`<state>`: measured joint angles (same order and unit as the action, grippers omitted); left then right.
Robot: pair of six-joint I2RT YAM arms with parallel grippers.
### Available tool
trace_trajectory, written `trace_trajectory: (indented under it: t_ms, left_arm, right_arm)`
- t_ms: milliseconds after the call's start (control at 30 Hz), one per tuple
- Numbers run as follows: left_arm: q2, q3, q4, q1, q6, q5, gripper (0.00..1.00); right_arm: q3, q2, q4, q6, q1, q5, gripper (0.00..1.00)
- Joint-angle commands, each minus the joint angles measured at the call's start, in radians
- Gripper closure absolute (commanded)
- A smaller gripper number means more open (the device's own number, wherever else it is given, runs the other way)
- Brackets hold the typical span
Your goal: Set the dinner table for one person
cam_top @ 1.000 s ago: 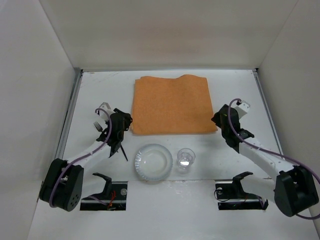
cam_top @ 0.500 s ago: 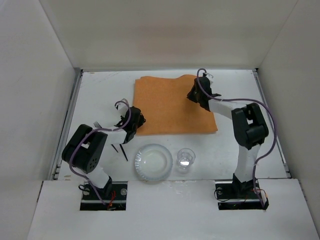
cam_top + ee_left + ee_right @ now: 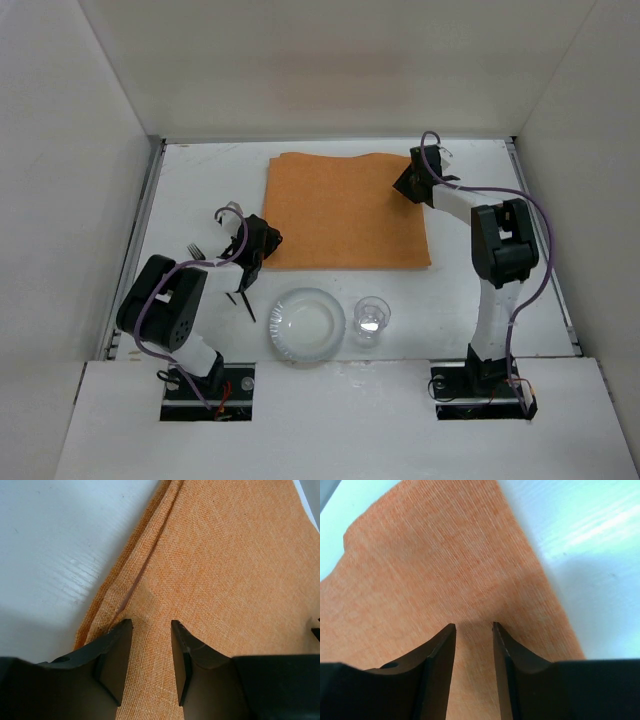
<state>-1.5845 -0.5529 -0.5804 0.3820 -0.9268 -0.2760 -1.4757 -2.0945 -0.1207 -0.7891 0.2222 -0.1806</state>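
Observation:
The dinner table (image 3: 200,190) is a white tabletop. An orange cloth mat (image 3: 345,210) lies flat on it at the middle back. My left gripper (image 3: 266,240) is at the mat's near-left corner. In the left wrist view it (image 3: 152,626) is open, its jaws low over the mat (image 3: 220,570) by the folded edge. My right gripper (image 3: 409,184) is at the mat's far-right corner. In the right wrist view it (image 3: 474,626) is open over the mat (image 3: 430,570), holding nothing.
A clear plate (image 3: 307,325) and a clear glass (image 3: 371,320) stand in front of the mat. A fork (image 3: 195,251) lies at the left and a thin dark utensil (image 3: 244,300) lies just left of the plate. White walls enclose the table.
My right gripper moved right along the mat's far edge to its far-right corner. The mat's wavy far edge now lies straighter. My left gripper shifted slightly left at the near-left corner.

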Motion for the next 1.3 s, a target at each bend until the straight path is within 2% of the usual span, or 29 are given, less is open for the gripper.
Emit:
trace_trajectory:
  t_ms: [0, 133, 233, 267, 367, 467, 633, 733, 900, 967, 1033, 1267]
  left_arm:
    - [0.07, 0.027, 0.042, 0.002, 0.019, -0.068, 0.64]
    - [0.147, 0.033, 0.039, 0.037, 0.031, -0.072, 0.62]
    - [0.222, 0.042, 0.037, 0.066, 0.061, -0.071, 0.61]
    - [0.245, 0.051, 0.034, 0.077, 0.077, -0.072, 0.61]
    - [0.308, 0.091, 0.008, 0.11, 0.15, -0.074, 0.66]
    - [0.346, 0.134, -0.013, 0.103, 0.209, -0.075, 0.71]
    - [0.35, 0.188, -0.099, 0.082, 0.212, -0.046, 0.75]
    - [0.336, 0.192, -0.127, 0.088, 0.217, -0.025, 0.79]
    - [0.32, 0.2, -0.156, 0.094, 0.217, -0.017, 0.82]
    - [0.334, 0.205, -0.157, 0.099, 0.217, -0.017, 0.82]
    - [0.343, 0.209, -0.159, 0.094, 0.22, -0.025, 0.81]
    - [0.345, 0.223, -0.17, 0.077, 0.209, -0.028, 0.76]
  right_arm:
    - [0.075, 0.167, 0.059, 0.057, 0.009, -0.039, 0.56]
    - [0.26, 0.35, 0.15, 0.1, 0.053, -0.01, 0.58]
    - [0.398, 0.479, 0.197, 0.158, 0.157, 0.039, 0.71]
    - [0.435, 0.514, 0.21, 0.189, 0.203, 0.059, 0.78]
    - [0.498, 0.596, 0.176, 0.284, 0.347, 0.122, 0.94]
    - [0.525, 0.663, 0.089, 0.35, 0.467, 0.154, 0.96]
    - [0.606, 0.852, -0.023, 0.311, 0.547, 0.119, 0.92]
    - [0.635, 0.964, -0.124, 0.303, 0.588, 0.075, 0.81]
    - [0.621, 1.073, -0.414, 0.255, 0.667, -0.141, 0.61]
    - [0.621, 1.081, -0.511, 0.234, 0.685, -0.172, 0.54]
    - [0.624, 1.067, -0.569, 0.206, 0.699, -0.169, 0.52]
    - [0.631, 0.97, -0.58, 0.192, 0.766, -0.137, 0.52]
